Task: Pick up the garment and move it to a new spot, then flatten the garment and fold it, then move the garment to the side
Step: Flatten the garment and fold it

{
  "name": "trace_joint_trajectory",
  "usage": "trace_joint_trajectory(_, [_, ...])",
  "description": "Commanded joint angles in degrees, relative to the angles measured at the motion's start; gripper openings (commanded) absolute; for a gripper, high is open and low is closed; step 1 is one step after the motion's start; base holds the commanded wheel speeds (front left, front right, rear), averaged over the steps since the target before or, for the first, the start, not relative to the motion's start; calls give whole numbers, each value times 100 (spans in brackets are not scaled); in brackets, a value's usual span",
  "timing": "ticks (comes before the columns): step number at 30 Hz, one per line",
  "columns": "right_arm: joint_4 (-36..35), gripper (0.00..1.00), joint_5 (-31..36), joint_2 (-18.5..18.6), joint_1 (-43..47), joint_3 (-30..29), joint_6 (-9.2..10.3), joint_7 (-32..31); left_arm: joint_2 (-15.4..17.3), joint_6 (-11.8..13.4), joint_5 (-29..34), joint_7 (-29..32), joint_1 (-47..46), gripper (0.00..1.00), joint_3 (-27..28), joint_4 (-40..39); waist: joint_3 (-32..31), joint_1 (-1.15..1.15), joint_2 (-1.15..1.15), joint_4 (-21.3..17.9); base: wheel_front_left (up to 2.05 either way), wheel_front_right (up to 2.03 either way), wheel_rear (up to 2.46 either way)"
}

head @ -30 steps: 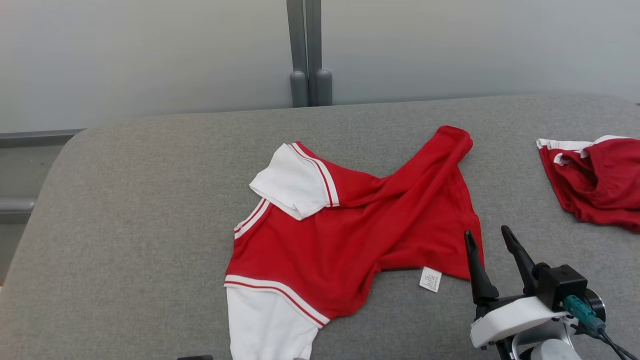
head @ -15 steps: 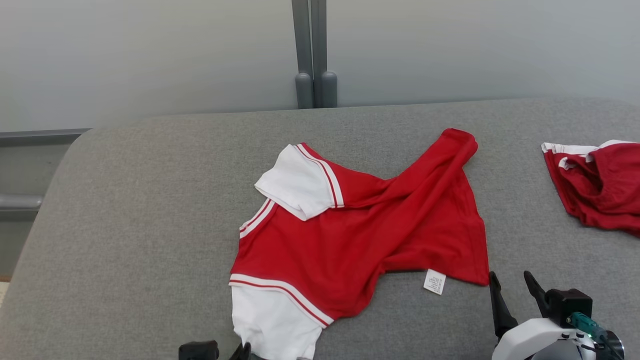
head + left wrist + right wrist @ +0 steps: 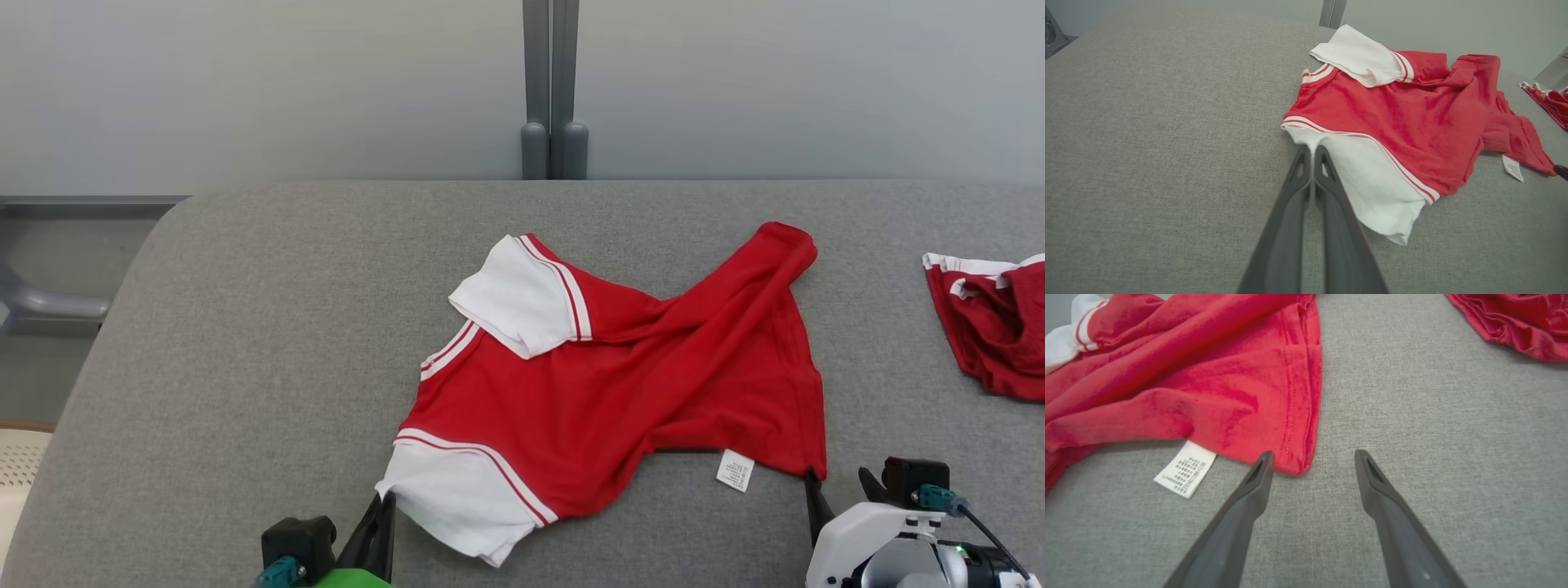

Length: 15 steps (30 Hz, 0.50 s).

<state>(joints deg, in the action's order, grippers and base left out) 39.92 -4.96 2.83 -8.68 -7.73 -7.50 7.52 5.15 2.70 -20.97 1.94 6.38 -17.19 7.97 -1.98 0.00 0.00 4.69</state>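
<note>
A red T-shirt with white sleeves [image 3: 620, 392] lies crumpled on the grey padded table [image 3: 245, 327], its far side twisted over itself. My left gripper [image 3: 382, 505] is shut on the edge of the near white sleeve [image 3: 1372, 188]; in the left wrist view, white cloth sits pinched at the gripper's [image 3: 1312, 149] tips. My right gripper [image 3: 837, 482] is open at the shirt's near right hem corner [image 3: 1294, 465]. That corner lies between the right gripper's [image 3: 1312, 457] fingers, close to the left one. A white care label [image 3: 1185, 468] sticks out from under the hem.
A second red and white garment [image 3: 996, 327] lies bunched at the table's right edge, apart from the shirt. A grey post [image 3: 553, 90] rises behind the table against a pale wall. Bare grey table stretches to the left of the shirt.
The head camera has shifted, moving everything rightward in view. My left gripper has come in and shut on the near white sleeve. My right gripper has drawn back low to the hem corner.
</note>
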Motion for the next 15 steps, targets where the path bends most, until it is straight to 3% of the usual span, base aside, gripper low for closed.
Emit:
trace_joint_trajectory(1, [141,100,95,14,-151,-67,2,-32,53,35,29,-7,28,0,16,-50,27,0,0,33,0,0,0])
trace_joint_trajectory(8, [908,100,180,13,-658,-55,2,-115,73,100,6,-30,52,0,21,-181,82,0,0,103,0,0,0])
trace_joint_trajectory(9, [984,66,183,13,-704,-35,2,-105,76,102,4,-46,49,0,22,-186,85,0,0,106,0,0,0])
trace_joint_trajectory(10, [1073,39,174,11,-763,-1,2,-87,77,102,-3,-68,39,0,26,-200,88,0,0,110,0,0,0])
trace_joint_trajectory(12, [1197,0,118,9,-847,67,2,-46,78,104,-13,-117,12,0,36,-223,87,0,0,110,0,0,0])
trace_joint_trajectory(15, [1250,0,-25,16,-966,148,2,127,70,103,-37,-221,-62,0,65,-273,78,0,0,93,0,0,0])
